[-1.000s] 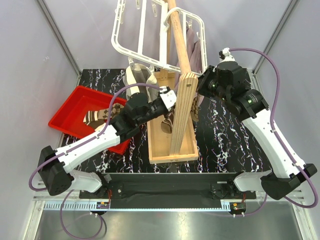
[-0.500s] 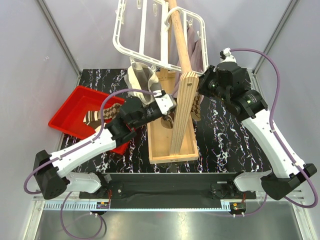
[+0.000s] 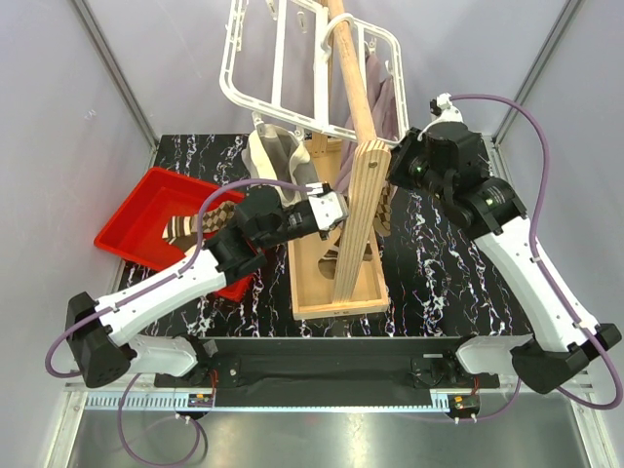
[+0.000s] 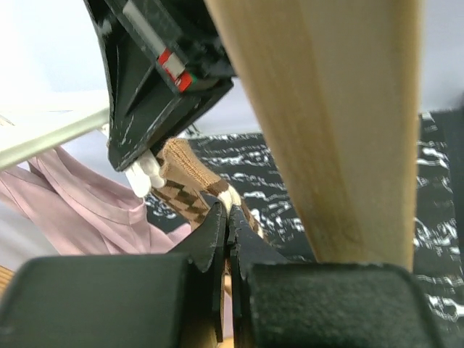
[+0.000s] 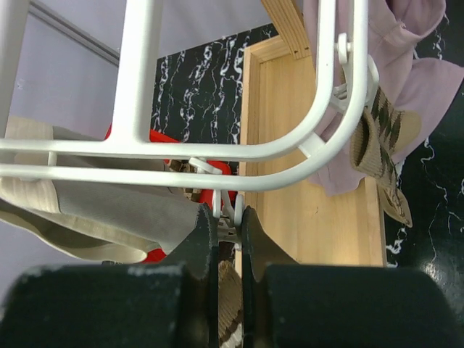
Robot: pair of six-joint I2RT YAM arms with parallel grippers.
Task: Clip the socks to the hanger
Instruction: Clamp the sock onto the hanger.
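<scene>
The white hanger (image 3: 283, 58) hangs from the wooden pole. My left gripper (image 3: 336, 208) is shut on a brown-and-cream checkered sock (image 4: 190, 190) and holds it up beside the pole, right under my right gripper. In the left wrist view its jaws (image 4: 229, 214) pinch the sock's cream edge. My right gripper (image 3: 392, 168) is shut on a white clip peg (image 5: 232, 209) under the hanger's front bar (image 5: 181, 159). The held sock's ribbed cuff (image 5: 230, 319) shows between the right fingers, below the peg. A beige sock (image 3: 269, 151), a mauve sock (image 3: 382, 97) and another checkered sock (image 5: 377, 141) hang from the hanger.
The tall wooden pole (image 3: 353, 93) rises from a wooden box base (image 3: 336, 292) at the table's middle, between the two arms. A red tray (image 3: 127, 219) at the left holds more patterned socks (image 3: 187, 226). The table top is black marble (image 3: 439, 283).
My left gripper has carried the checkered sock right and up, close against the pole and the right gripper. The right gripper has stayed on the clip peg, shifting only slightly.
</scene>
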